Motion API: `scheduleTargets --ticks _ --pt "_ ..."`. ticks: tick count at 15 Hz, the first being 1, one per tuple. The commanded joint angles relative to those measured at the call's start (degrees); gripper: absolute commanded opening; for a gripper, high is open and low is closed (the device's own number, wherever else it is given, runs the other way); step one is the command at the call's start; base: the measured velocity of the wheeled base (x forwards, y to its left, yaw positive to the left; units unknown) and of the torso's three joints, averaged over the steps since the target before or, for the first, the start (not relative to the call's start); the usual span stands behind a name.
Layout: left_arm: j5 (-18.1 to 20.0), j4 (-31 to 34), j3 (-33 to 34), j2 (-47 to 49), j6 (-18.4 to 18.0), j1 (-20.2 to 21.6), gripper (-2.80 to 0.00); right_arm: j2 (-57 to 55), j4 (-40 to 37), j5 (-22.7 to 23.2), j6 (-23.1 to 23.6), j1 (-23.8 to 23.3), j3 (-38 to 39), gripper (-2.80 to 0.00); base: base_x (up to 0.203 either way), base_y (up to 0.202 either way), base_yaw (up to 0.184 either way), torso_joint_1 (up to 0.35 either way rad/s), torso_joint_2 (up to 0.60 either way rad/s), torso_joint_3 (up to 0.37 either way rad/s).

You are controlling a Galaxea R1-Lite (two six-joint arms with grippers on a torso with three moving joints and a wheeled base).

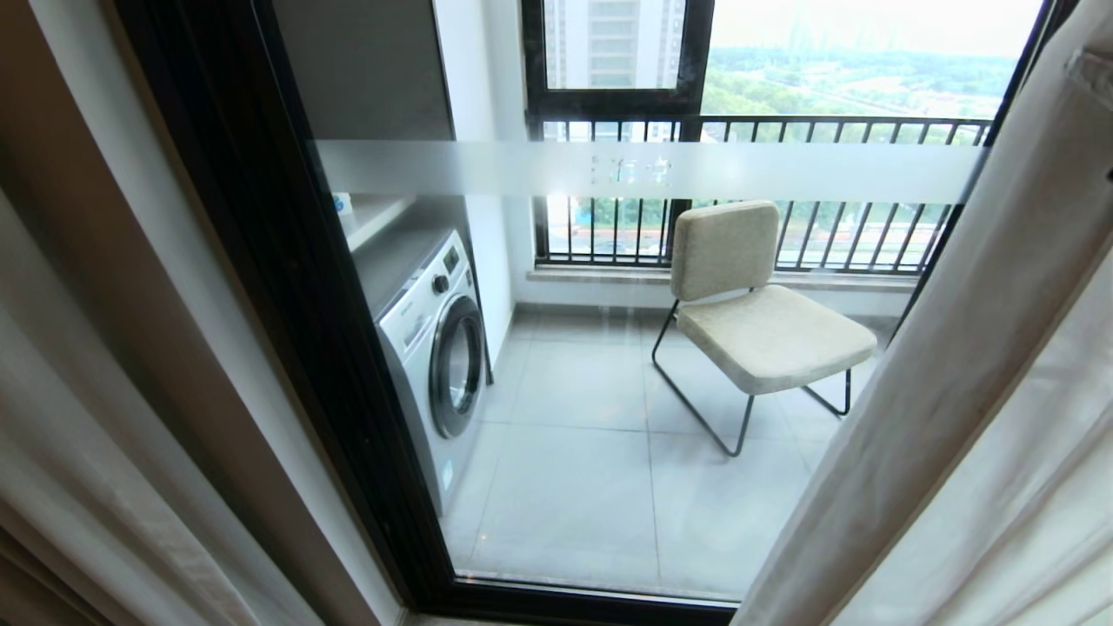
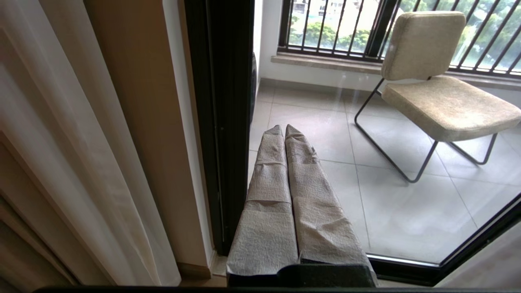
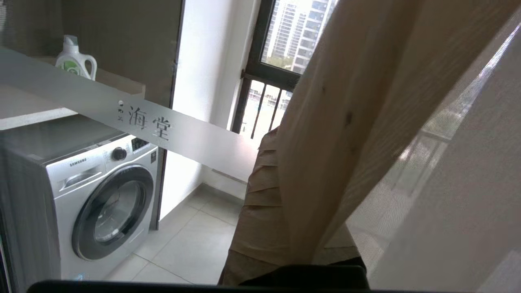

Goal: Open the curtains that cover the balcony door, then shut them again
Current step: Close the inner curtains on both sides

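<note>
Tiled balcony floor [image 1: 574, 487] carries a chair [image 1: 756, 322] (metal-legged) and washing machine [image 1: 430, 348]

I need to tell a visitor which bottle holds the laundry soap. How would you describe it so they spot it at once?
Look through the balcony door, past its frosted band, to the washing machine on the balcony. On the pale shelf just above the machine stands the detergent bottle: white, with a carry handle, a pale cap and a green label. It is the only thing seen on that shelf.

Materials at the balcony door [image 1: 287, 287]

Door: glossy glass, frosted matt band, black smooth frame. Curtains [image 1: 956, 391] beside it: matt woven beige cloth, thin sheer white. Behind the glass: chair [image 1: 765, 322] in nubby fabric on thin metal legs; washing machine [image 1: 430, 348] glossy.
</note>
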State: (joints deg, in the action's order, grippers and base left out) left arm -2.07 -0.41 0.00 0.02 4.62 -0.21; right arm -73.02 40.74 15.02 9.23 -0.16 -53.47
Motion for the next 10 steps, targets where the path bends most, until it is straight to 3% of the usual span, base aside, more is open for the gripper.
scheduleTargets --ticks 1,6,10 --pt "0.0 0.0 0.0 0.0 0.0 0.0 -2.8 -1.2 0.3 -1.7 2.7 5.9 -0.3 -2.8 0.0 0.0 0.0 0.0 0.0 0.0" --pt "0.0 0.0 0.0 0.0 0.0 0.0 -2.8 -7.1 0.5 -11.8 10.0 23.1 -5.2 -2.8 0.0 0.0 0.0 0.0 0.0 0.0" --pt "0.0 0.0 0.0 0.0 0.0 0.0 -2.8 -10.1 1.1 -15.3 13.7 30.7 -6.9 -2.8 0.0 0.0 0.0 0.0 0.0 0.0"
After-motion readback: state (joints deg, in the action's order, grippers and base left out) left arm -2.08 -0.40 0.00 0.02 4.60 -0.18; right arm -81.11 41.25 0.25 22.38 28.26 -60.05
